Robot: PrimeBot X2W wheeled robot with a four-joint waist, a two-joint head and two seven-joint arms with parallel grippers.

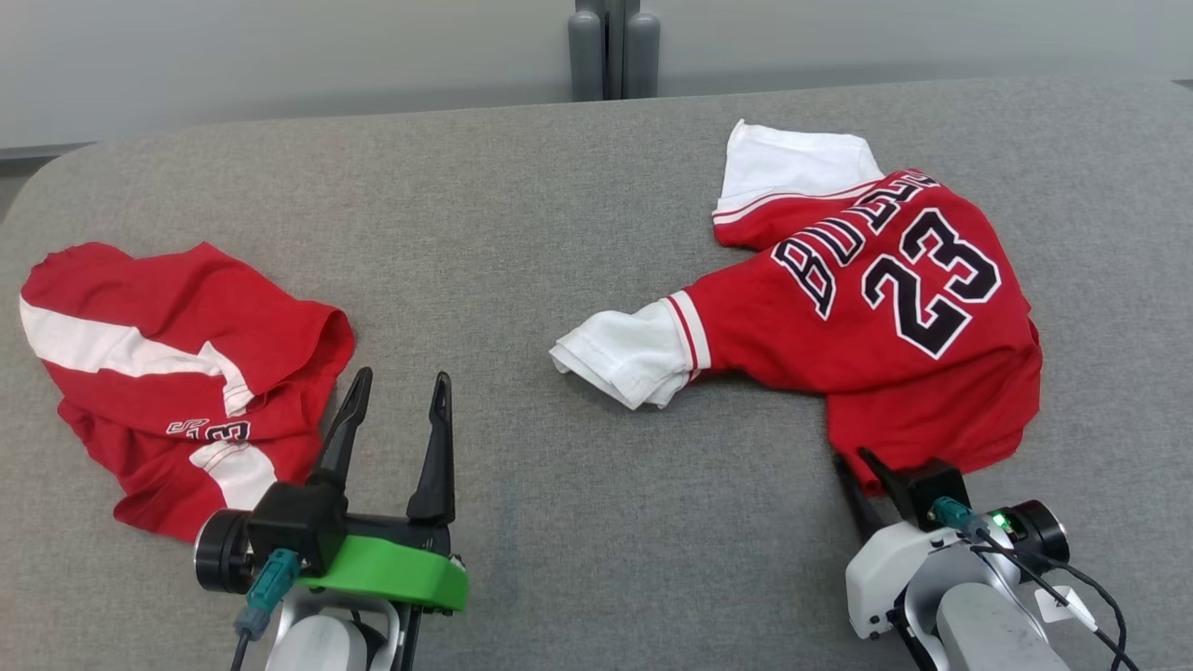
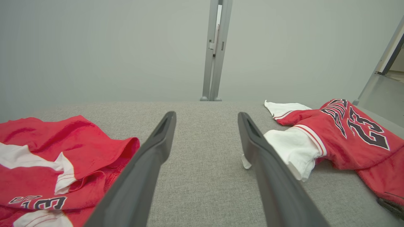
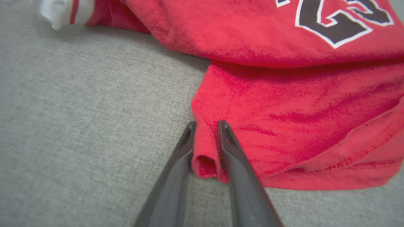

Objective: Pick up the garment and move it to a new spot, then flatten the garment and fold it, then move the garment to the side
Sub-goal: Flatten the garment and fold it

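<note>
Right gripper (image 3: 205,126) pinches the hem of the jersey (image 1: 867,317) at 5 o'clock — seemingly to lift it — left gripper (image 1: 401,382) spread wide, idle, at 7 o'clock.

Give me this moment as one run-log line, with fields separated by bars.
right gripper: shut on red 23 jersey hem | left gripper: open, holding nothing | other red garment: crumpled, at robot's left

A grey woven-fabric table (image 1: 559,233) with a rounded far-left corner spreads across the head view. Behind it is a plain pale grey wall (image 1: 280,56), split by paired grey upright posts (image 1: 612,47) (rounded at the foot). The light is soft and even. A slanted grey frame (image 2: 389,50) edges the left wrist view.
</note>
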